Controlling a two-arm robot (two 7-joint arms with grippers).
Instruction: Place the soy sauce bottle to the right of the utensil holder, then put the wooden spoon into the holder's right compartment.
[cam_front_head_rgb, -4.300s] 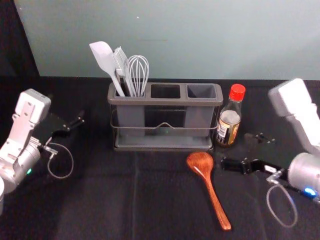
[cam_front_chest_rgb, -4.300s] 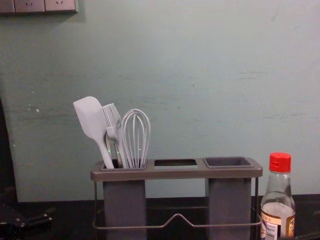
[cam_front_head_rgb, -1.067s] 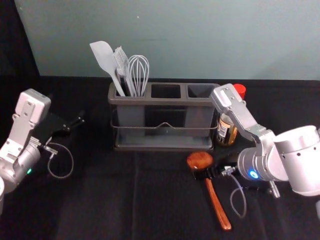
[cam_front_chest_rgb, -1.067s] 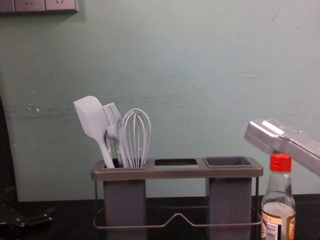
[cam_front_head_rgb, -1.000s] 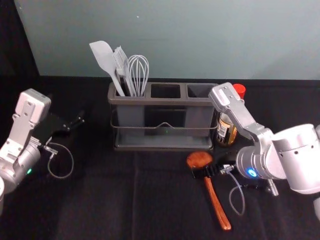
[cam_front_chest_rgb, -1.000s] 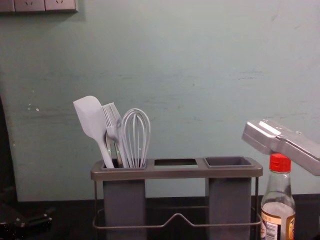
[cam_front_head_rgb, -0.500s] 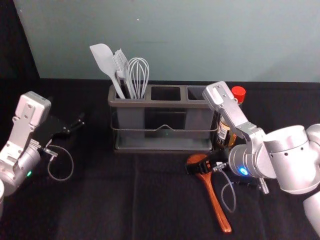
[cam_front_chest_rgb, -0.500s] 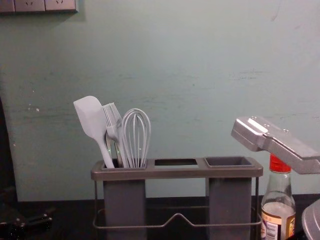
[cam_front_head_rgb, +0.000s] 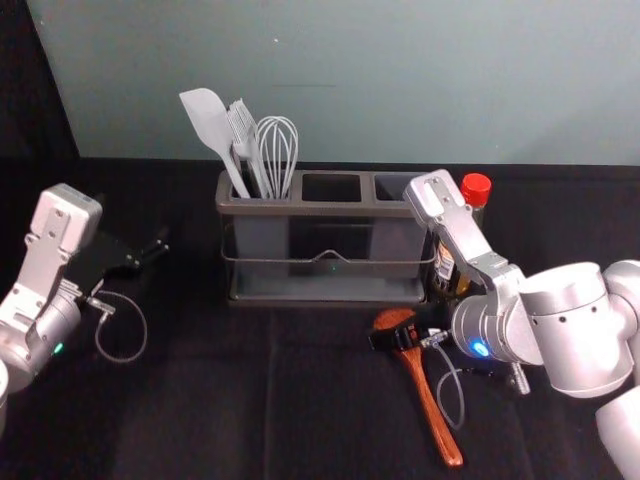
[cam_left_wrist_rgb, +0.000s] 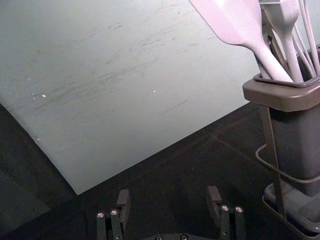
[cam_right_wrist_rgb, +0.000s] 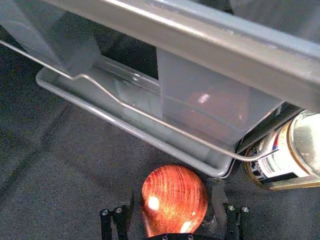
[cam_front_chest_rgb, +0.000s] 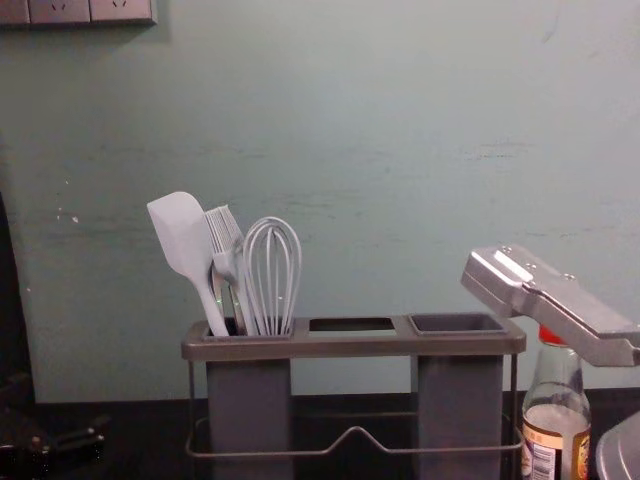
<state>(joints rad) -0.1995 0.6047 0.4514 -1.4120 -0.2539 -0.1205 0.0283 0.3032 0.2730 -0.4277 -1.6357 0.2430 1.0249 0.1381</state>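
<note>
You had the soy sauce bottle (cam_front_chest_rgb: 556, 420) right of the holder (cam_front_head_rgb: 330, 209), as wanted; the wooden spoon (cam_front_head_rgb: 428, 408) lay uninserted before it, your right claw (cam_right_wrist_rgb: 175, 190) spread around the spoon, your left claw (cam_left_wrist_rgb: 168, 190) idle, open, left of the holder

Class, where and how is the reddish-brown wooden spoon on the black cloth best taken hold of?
Probably by the neck, from above: the reddish-brown wooden spoon lies flat, slims there below its rounded bowl, and offers two opposite sides. Its long handle would then be free for insertion. The open right end effector is at the bowl.
</note>
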